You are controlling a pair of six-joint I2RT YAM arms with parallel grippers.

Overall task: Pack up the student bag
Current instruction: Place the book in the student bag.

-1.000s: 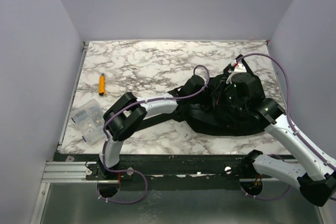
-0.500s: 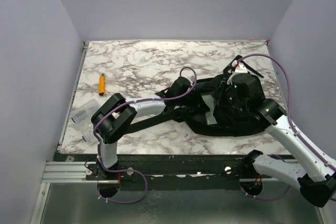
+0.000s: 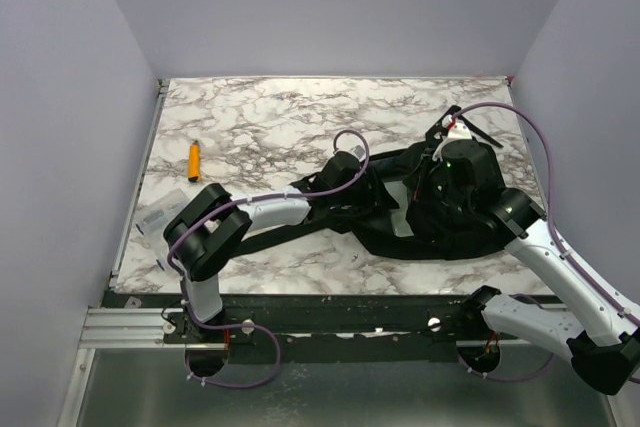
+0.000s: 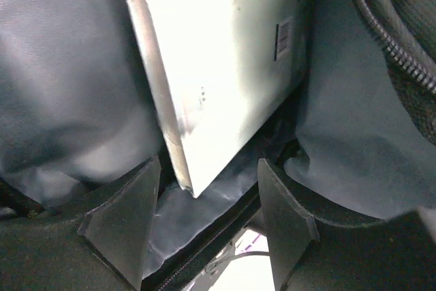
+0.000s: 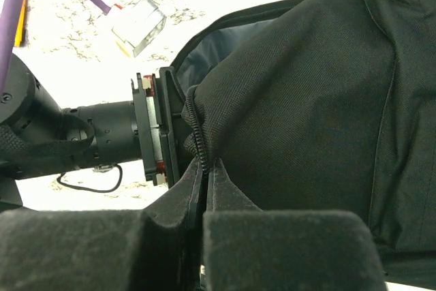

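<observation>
Top view: left arm (image 3: 280, 212) being drawn back toward lower left versus a second ago. Bag (image 3: 440, 217) being kept at right centre of table (image 3: 300, 117), mouth facing left. Book judged delivered, packing well advanced.

Left wrist view: left claw (image 4: 208, 168) being widened, now roughly half open, nothing being gripped. Book (image 4: 218, 66) lying inside bag, upper centre of frame, its corner between fingers (image 4: 122, 223); contact not being shown.

Right wrist view: right claw (image 5: 204, 175) being kept pinched tight on bag's zipper edge, mouth being held open.
</observation>
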